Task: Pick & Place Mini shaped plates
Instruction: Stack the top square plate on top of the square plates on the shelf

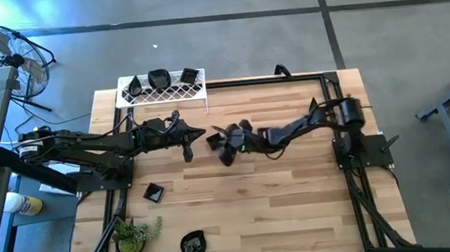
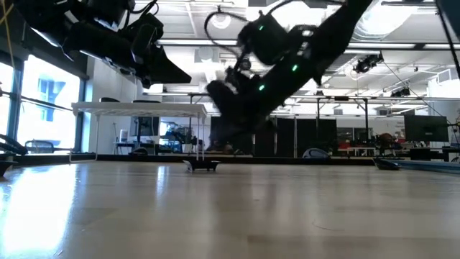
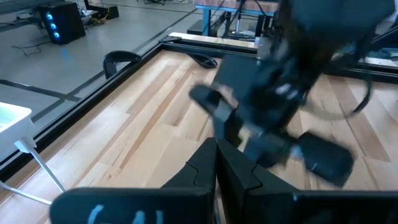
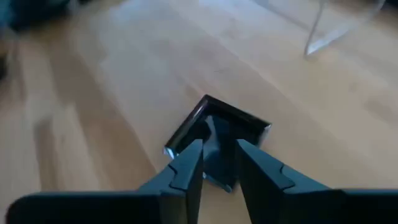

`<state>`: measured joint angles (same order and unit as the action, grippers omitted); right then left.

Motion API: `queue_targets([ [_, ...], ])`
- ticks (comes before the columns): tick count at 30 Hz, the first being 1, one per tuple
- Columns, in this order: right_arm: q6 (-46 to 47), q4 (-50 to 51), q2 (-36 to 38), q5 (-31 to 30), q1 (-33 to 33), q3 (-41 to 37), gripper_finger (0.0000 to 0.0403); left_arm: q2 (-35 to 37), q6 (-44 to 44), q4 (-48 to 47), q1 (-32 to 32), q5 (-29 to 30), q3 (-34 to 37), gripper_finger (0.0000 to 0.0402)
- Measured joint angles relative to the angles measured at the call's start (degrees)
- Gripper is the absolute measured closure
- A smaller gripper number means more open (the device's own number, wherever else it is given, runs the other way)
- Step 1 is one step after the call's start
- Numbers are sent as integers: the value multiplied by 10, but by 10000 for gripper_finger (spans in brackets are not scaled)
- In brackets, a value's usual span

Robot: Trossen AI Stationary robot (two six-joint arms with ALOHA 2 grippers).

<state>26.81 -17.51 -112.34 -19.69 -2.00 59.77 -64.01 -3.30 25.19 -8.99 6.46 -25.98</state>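
Crowding arms: left gripper and right gripper meet mid-table, nearly nose to nose; a bump between them looks the likeliest trouble.
Rack: three plates sit on it, near the left arm; a careless swing could tip them.
Right gripper: fingers part open above a square plate on the table; glossy, so it may slip or twist.
Left gripper: fingers together, holding nothing.
Other loose plates: one by the left base, one at the front edge.
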Motion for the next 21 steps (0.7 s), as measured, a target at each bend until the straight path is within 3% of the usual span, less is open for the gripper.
queue_targets([
  [4, -149, -4, 74, 2, 13, -68, 350, 0, 0, 0, 0, 0, 0, 394],
  [8, -223, -134, 147, 71, 14, -198, 397, 0, 0, 0, 0, 0, 0, 394],
  [13, -218, -317, 211, 121, 15, -347, 383, 0, 0, 0, 0, 0, 0, 394],
  [21, -183, -445, 266, 57, 17, -489, 401, 0, -4, 0, 0, -18, 0, 394],
])
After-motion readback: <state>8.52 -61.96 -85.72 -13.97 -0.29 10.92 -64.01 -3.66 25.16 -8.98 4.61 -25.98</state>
